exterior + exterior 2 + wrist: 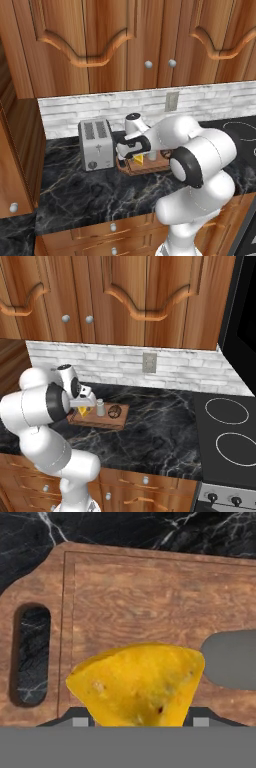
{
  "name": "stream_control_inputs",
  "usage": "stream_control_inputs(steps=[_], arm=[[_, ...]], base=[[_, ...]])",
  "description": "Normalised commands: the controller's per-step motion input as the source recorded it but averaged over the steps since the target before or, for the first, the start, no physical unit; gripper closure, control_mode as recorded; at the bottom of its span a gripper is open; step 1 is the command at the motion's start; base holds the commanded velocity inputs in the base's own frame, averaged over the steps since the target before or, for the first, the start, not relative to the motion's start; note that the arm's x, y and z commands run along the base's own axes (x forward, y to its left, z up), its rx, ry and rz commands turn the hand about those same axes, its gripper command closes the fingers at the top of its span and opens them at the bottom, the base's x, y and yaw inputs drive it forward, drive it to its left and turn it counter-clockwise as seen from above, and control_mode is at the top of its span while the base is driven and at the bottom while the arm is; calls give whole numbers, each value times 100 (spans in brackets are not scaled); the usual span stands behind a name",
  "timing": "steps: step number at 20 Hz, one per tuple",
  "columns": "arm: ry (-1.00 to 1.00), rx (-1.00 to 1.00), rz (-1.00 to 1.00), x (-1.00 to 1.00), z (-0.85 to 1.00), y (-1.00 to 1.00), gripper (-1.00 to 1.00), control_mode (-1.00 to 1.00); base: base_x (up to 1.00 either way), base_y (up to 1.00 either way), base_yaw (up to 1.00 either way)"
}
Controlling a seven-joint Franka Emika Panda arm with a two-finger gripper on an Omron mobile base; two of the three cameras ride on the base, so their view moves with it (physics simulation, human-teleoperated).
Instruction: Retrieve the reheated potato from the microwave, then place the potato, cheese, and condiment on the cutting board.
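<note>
Above the reddish-brown wooden cutting board [150, 602] on the black marble worktop [165, 431], the end effector [137, 722] gripped the yellow-orange cheese wedge [137, 684], which might tumble rightward against the grey condiment shaker [100, 407] and brown potato [114, 411] if released high.

The left base view looks from behind the arm's left, forward and down at the counter [90, 192], with the cutting board [145, 166] at frame centre. The right base view faces the same board [100, 421] from the other side, at centre left. The hand view sits close above the board [150, 602], looking straight down, cheese [137, 684] at lower centre
</note>
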Motion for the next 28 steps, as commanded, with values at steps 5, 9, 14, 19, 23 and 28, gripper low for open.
stream_control_inputs(steps=[5,9,14,19,23,28], arm=[[0,0,0,5,-9,-1,100,-100],[0,0,0,0,-12,0,100,-100],[0,0,0,0,-12,0,100,-100],[0,0,0,3,-8,-2,100,-100],[0,0,0,0,-11,-5,-100,-100],[0,0,0,0,-1,-7,-100,-100]], base=[[0,0,0],[0,0,0],[0,0,0],[0,0,0],[0,0,0],[0,0,0]])
